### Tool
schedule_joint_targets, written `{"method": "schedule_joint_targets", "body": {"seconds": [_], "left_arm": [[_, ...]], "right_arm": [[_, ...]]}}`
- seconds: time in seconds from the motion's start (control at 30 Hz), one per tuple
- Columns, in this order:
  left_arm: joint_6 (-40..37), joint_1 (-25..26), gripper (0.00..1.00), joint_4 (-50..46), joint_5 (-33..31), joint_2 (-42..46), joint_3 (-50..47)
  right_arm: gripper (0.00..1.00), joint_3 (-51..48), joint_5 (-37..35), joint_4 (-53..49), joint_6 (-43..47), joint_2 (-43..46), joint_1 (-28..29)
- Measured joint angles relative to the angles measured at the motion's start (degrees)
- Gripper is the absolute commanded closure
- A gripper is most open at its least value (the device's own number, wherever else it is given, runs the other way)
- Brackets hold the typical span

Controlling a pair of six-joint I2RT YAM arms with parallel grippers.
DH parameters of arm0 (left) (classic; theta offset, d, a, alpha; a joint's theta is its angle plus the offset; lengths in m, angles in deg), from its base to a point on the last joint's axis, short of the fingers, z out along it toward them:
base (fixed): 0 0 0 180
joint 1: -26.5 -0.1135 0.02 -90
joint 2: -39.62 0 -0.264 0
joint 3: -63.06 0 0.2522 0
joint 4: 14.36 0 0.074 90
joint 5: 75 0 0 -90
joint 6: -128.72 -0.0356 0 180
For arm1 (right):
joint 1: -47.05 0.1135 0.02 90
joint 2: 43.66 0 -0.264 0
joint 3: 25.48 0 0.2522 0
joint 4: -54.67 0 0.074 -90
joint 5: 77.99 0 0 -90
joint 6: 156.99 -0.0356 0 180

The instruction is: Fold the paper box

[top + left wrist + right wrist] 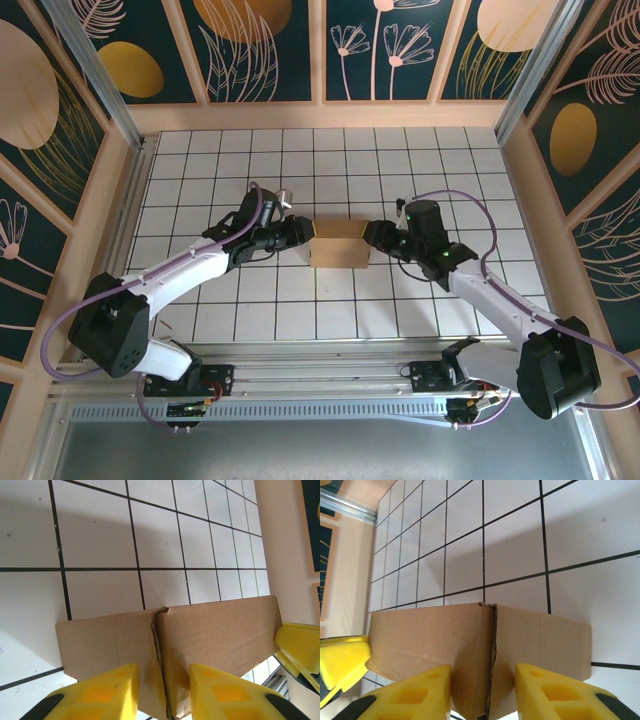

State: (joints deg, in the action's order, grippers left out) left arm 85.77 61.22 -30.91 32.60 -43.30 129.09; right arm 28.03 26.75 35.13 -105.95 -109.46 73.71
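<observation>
Both my left tool (162, 677) and right tool (482, 680) are at opposite ends of the paper box (340, 245); sides stand, I judge closing is left.

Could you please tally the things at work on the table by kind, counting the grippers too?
Box: 1
Grippers: 2, the left gripper and the right gripper
Total: 3
</observation>
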Motion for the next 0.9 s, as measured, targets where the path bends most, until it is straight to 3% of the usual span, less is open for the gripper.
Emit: {"method": "schedule_joint_targets", "body": {"seconds": [0.23,0.37,0.5,0.63,0.9], "left_arm": [[-0.5,0.1,0.70,4.2,0.0,0.5,-2.3],[-1.7,0.1,0.59,3.7,-0.1,1.0,-2.4],[-3.5,0.1,0.55,1.1,-1.0,2.4,-2.4],[-4.1,0.0,0.56,-1.5,-1.8,3.7,-2.5],[-2.4,-0.2,0.62,5.7,2.6,7.0,-9.6]], "right_arm": [[0.67,-4.0,-1.2,5.7,1.1,2.1,0.2],[0.63,-5.3,-0.3,6.7,1.1,3.5,0.2],[0.67,-3.2,-0.1,3.6,1.6,3.5,0.2],[0.70,-2.6,-0.3,2.3,2.7,3.3,0.5],[0.75,-8.1,-5.2,5.4,2.0,8.6,5.6]]}}
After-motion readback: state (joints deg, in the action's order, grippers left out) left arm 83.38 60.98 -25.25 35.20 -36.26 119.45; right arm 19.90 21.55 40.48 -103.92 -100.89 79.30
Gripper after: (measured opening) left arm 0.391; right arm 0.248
